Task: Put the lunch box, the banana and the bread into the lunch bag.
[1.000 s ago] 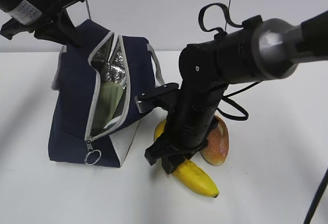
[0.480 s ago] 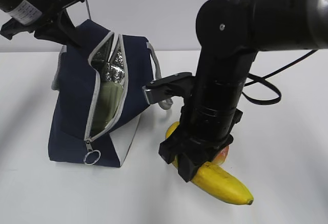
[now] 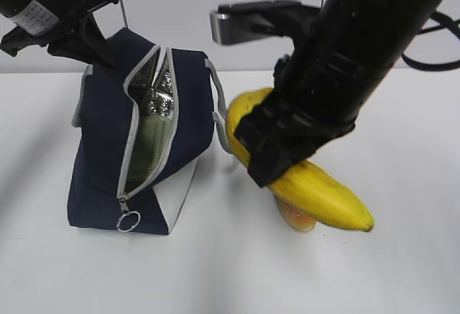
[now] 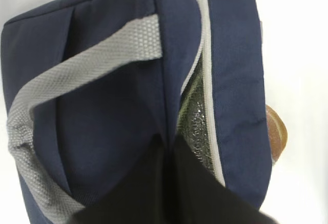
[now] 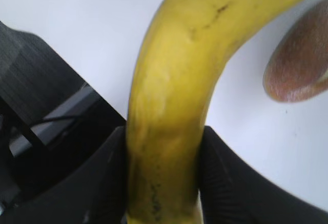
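Observation:
The navy lunch bag [image 3: 100,156] stands at the left with its zipper open. The sage-green lunch box [image 3: 149,149] shows inside it. My left gripper [image 3: 99,49] is shut on the bag's top fabric edge; in the left wrist view the gripper [image 4: 168,144] pinches the bag [image 4: 102,111] beside the foil lining. My right gripper [image 3: 277,157] is shut on the banana [image 3: 320,190] and holds it in the air to the right of the bag. The bread [image 3: 296,217] lies on the table, mostly hidden under the banana. The right wrist view shows the gripper [image 5: 164,175], the banana [image 5: 174,96] and the bread [image 5: 300,65].
The white table [image 3: 230,271] carries everything. The bag's grey strap handle [image 3: 219,109] hangs on its right side, close to the banana's upper end. A metal ring pull [image 3: 129,221] hangs at the zipper's low end. The bread also shows past the bag's right side [image 4: 278,131].
My right gripper has risen with the banana, lifting it off the table to about the height of the bag's top. The bread stays on the table. The left gripper and bag have not moved.

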`<state>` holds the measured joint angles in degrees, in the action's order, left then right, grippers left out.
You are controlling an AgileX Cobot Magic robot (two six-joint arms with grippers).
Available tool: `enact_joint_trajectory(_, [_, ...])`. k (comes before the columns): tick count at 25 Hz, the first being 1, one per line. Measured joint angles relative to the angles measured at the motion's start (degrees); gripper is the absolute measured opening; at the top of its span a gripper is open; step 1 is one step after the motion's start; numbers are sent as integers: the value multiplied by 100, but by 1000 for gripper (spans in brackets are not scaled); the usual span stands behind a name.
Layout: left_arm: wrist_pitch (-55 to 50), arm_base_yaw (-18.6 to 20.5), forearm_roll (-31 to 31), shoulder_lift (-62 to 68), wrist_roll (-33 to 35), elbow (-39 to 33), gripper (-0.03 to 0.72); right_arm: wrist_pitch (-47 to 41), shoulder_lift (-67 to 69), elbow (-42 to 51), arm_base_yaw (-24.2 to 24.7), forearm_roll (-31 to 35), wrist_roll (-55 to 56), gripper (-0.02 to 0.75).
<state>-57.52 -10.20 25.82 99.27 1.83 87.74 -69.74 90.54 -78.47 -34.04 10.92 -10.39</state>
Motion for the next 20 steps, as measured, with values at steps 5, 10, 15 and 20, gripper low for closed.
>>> enact_joint_trajectory(5, [-7, 0, 86, 0, 0, 0, -3, 562, 76, -703, 0, 427, -8, 300])
enact_joint_trajectory(10, [-24, 0, 127, 0, 0, 0, -3, 1060, 623, -1334, 0, 939, -8, 300])
enact_joint_trajectory(15, [-75, 0, 131, 0, 0, 0, -3, 1180, 1458, -1912, 0, 1029, -8, 300])
enact_joint_trajectory(20, [-92, 0, 137, 0, 0, 0, -3, 1192, 2272, -2452, 0, 1029, -12, 300])
